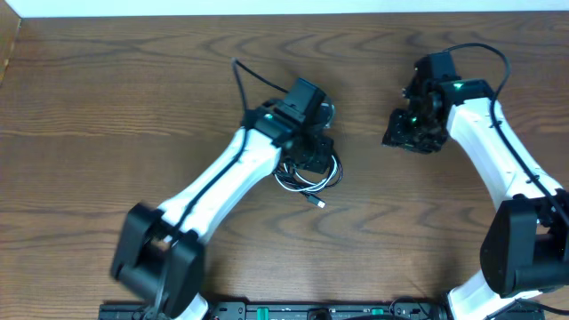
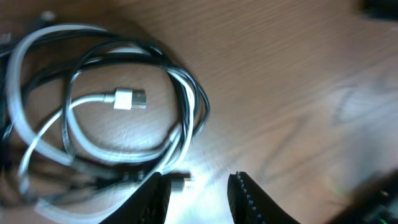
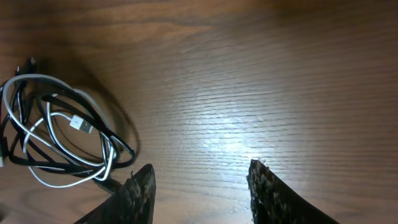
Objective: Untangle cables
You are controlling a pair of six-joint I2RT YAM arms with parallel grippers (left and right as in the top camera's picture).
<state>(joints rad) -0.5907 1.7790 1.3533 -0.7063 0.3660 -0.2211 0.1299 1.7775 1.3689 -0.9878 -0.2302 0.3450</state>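
The black and white cables (image 1: pixel 308 181) lie in one tangled coil on the wooden table (image 1: pixel 133 98), partly under my left gripper (image 1: pixel 313 158). In the left wrist view the white cable (image 2: pixel 37 134) and the black cable (image 2: pixel 200 102) loop together, and a white plug (image 2: pixel 129 99) rests inside the loops. My left gripper (image 2: pixel 196 190) is open at the coil's edge, with a small plug end (image 2: pixel 180 183) beside one finger and nothing held. My right gripper (image 1: pixel 411 132) hovers to the right of the coil. In its wrist view the right gripper (image 3: pixel 199 180) is open over bare wood, and the cables (image 3: pixel 59 134) lie to its left.
A thin black lead (image 1: pixel 240 84) runs from the left arm toward the table's back. The table's far edge (image 1: pixel 284 12) meets a white wall. A black bar (image 1: pixel 267 311) runs along the near edge between the arm bases.
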